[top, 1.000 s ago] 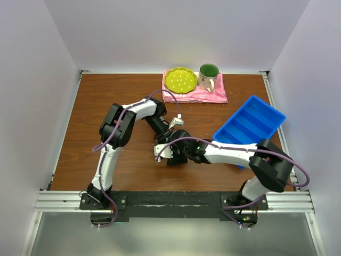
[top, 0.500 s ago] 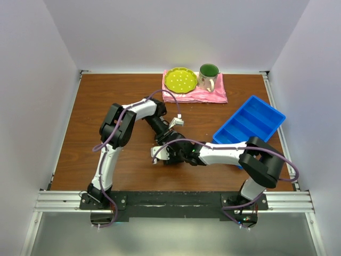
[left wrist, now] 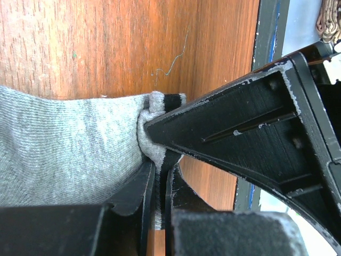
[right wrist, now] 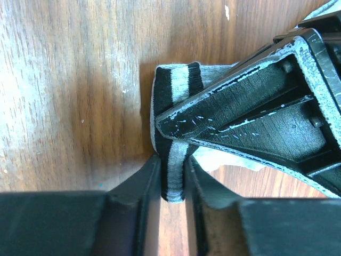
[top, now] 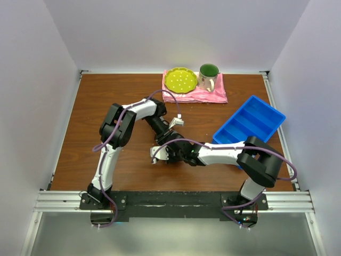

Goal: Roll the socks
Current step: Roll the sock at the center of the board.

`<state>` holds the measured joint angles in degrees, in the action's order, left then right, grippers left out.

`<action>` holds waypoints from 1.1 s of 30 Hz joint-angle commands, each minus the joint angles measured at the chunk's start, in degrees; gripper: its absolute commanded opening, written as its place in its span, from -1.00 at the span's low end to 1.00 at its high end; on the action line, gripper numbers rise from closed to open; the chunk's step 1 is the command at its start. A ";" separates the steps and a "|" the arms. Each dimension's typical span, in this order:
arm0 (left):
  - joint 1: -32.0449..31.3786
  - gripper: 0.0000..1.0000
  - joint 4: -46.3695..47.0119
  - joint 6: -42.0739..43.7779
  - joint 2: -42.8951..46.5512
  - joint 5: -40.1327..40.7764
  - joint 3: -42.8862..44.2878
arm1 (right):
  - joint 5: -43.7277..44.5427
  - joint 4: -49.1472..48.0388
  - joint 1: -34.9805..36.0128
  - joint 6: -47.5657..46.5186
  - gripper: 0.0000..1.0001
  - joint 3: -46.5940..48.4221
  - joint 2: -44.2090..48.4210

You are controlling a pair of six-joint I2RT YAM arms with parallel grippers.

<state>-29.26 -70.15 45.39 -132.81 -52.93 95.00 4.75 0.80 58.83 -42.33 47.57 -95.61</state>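
Observation:
The grey sock lies bunched on the wooden table, mostly hidden under both grippers in the top view. My left gripper is shut on a fold of its grey fabric by a dark stripe. In the right wrist view the striped cuff, black with a white band, stands between the fingers of my right gripper, which is shut on it. The two grippers meet tip to tip over the sock, the left gripper from behind and the right gripper from the right.
A blue compartment tray sits tilted at the right, close to the right arm. At the back, a pink cloth carries a yellow-green plate and a mug.
My right gripper has slid left onto the sock and closed from wide open onto the striped cuff. The left gripper has kept its hold and place.

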 commanded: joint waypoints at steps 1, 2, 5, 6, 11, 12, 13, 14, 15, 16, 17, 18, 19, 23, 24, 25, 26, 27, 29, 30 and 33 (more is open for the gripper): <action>-0.45 -0.78 9.42 2.43 -2.80 9.51 -2.01 | -3.78 2.36 0.41 0.84 -0.72 0.77 -0.63; -0.45 -0.65 9.68 2.51 -2.54 9.51 -2.27 | -3.96 3.06 0.32 0.93 -0.87 0.86 -0.63; -0.45 -0.48 10.30 2.51 -1.75 9.60 -2.63 | -4.58 4.38 0.32 0.84 -1.00 1.29 -1.15; -0.36 -0.43 10.47 2.51 -1.57 9.60 -2.80 | -4.58 4.65 0.32 0.84 -1.00 1.30 -1.24; -0.36 -0.24 12.05 2.86 0.36 9.60 -4.12 | -4.58 6.23 0.32 0.49 -1.00 1.91 -1.94; -0.28 -0.23 12.23 3.04 0.71 9.42 -4.30 | -4.58 6.32 0.32 0.40 -1.00 1.82 -2.03; -0.28 -0.20 12.66 3.13 0.98 8.99 -4.56 | -4.49 6.50 0.32 0.32 -1.00 1.82 -2.03; -0.19 -0.19 12.76 3.56 1.59 8.20 -4.65 | -4.75 6.58 0.24 0.31 -1.00 1.82 -2.12; -0.19 -0.18 12.76 3.92 1.85 7.84 -4.74 | -5.71 6.59 0.32 0.40 -1.00 1.91 -2.12; -0.10 -0.16 12.84 4.27 2.12 7.32 -5.09 | -5.89 6.67 0.32 0.49 -1.00 1.82 -2.03; -0.10 -0.15 13.02 4.71 2.90 7.05 -5.26 | -5.90 6.67 0.41 0.49 -1.00 1.82 -2.12; -0.01 -0.14 13.98 4.71 3.52 6.96 -5.61 | -5.90 6.76 0.24 0.49 -1.00 1.82 -2.12; 0.07 -0.12 14.51 4.80 4.66 6.52 -6.23 | -5.98 6.76 0.32 0.49 -1.00 1.82 -2.12; 1.21 -0.08 18.19 5.41 9.05 3.54 -8.86 | -6.16 7.46 0.32 0.40 -1.00 2.00 -2.38; 1.57 -0.07 20.38 5.15 10.02 2.75 -9.56 | -6.16 7.46 0.24 0.40 -1.00 2.00 -2.47; 1.83 -0.06 21.10 5.15 11.68 1.52 -10.70 | -6.16 7.46 0.41 0.32 -1.00 2.00 -2.39; 2.27 -0.05 21.72 5.24 12.40 1.08 -10.97 | -6.16 7.46 0.32 0.40 -1.00 2.00 -2.38; 2.36 -0.05 22.24 5.33 12.84 0.72 -11.15 | -6.16 7.38 0.32 0.32 -1.00 1.91 -2.30; 2.80 -0.04 22.42 5.76 13.81 -0.51 -11.50 | -6.34 7.38 0.24 0.32 -1.00 1.91 -2.21; 2.89 -0.03 21.82 6.29 13.90 -0.86 -11.51 | -6.34 7.29 0.32 0.23 -1.00 1.91 -2.21; 3.15 -0.02 19.54 8.75 14.07 -2.00 -11.33 | -6.60 7.38 0.24 0.22 -1.00 2.00 -2.12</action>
<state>-27.20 -53.84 48.99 -121.36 -53.89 83.81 2.74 3.66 58.76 -42.50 49.28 -96.27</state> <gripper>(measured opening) 0.484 0.199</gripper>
